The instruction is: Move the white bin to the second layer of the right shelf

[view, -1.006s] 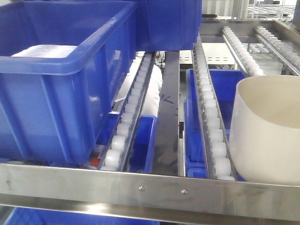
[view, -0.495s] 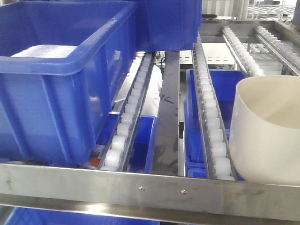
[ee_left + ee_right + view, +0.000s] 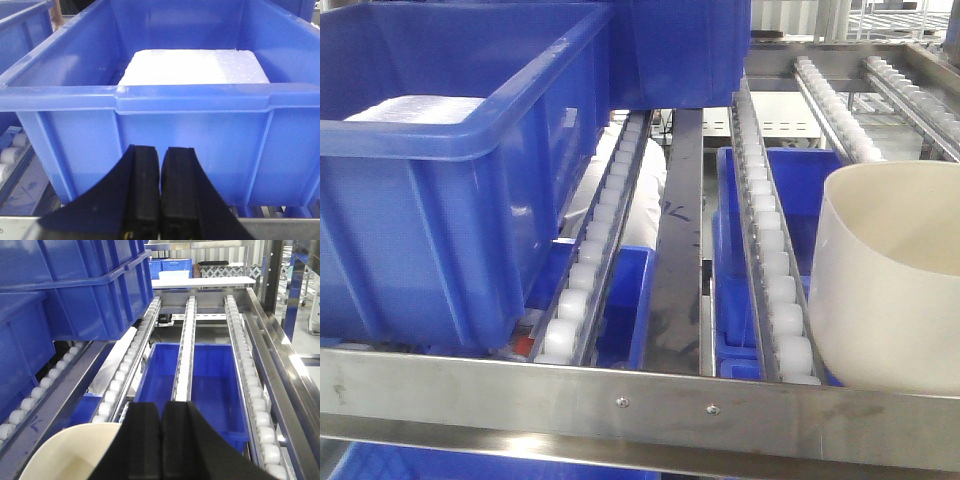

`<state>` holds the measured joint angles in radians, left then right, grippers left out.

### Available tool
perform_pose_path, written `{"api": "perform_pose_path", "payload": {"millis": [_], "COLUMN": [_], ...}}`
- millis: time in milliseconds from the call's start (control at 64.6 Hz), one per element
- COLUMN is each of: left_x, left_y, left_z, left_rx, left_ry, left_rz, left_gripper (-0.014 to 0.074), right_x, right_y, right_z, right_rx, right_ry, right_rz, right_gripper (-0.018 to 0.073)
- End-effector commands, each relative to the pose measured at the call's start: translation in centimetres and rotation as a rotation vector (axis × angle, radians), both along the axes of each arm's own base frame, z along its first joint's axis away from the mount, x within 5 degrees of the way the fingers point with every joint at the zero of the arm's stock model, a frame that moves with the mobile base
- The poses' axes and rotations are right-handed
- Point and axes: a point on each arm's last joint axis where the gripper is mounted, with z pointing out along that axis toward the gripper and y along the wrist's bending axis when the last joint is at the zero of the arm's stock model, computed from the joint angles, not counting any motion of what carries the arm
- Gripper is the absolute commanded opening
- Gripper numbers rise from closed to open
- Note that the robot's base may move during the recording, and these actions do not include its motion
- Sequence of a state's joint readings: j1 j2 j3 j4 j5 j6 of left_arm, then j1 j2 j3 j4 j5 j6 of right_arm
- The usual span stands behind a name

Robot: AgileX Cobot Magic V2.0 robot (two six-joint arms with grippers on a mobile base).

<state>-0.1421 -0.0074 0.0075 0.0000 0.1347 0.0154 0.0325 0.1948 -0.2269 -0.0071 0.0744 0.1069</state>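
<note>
On the left of the front view the big blue crate [image 3: 450,170] sat on the roller lanes [image 3: 605,235] with a white foam block [image 3: 195,67] inside it, exactly where it had been a second earlier, and the left gripper [image 3: 160,195] hung in front of its wall with its black fingers pressed together on nothing. Along the bottom, the flat steel front rail [image 3: 650,405] with its screws was likewise unmoved. Toward the right, the white bin [image 3: 890,280] stood on the rollers just behind that rail, partly cut off by the picture edge; against the earlier pictures its rim had shifted only very slightly, hardly more than a settling. The right gripper [image 3: 161,440], seen from its wrist, was closed too, empty, and held just above and behind the bin's rim, not touching it. I judged that the bin was already resting on the shelf level and released, so the placement looked essentially finished, with only withdrawal left.
</note>
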Motion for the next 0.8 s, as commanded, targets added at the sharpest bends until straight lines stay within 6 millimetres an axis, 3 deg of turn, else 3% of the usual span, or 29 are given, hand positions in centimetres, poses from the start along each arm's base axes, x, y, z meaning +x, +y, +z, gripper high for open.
{"api": "perform_pose_path", "payload": {"millis": [0,93,356,789], "left_x": [0.0,0.0,0.0,0.0], "left_y": [0.0,0.0,0.0,0.0], "left_z": [-0.4,-0.4,-0.4,-0.4], "left_rx": [-0.012,-0.012,-0.012,-0.012], "left_ry": [-0.062,-0.062,-0.062,-0.064], "left_rz": [-0.004,-0.004,-0.004,-0.004], "left_gripper": [0.0085,0.0085,0.0085,0.0085], "right_x": [0.0,0.1,-0.3,-1.4], "right_y": [0.0,0.0,0.1,0.0], "right_z": [1.3,0.2,-5.6,-5.7], "right_rx": [-0.015,-0.049,-0.073,-0.072], "right_ry": [-0.103,-0.103,-0.075,-0.108], "right_rz": [-0.006,-0.006,0.002,-0.007], "right_gripper": [0.0056,0.0056,0.0056,0.0056]}}
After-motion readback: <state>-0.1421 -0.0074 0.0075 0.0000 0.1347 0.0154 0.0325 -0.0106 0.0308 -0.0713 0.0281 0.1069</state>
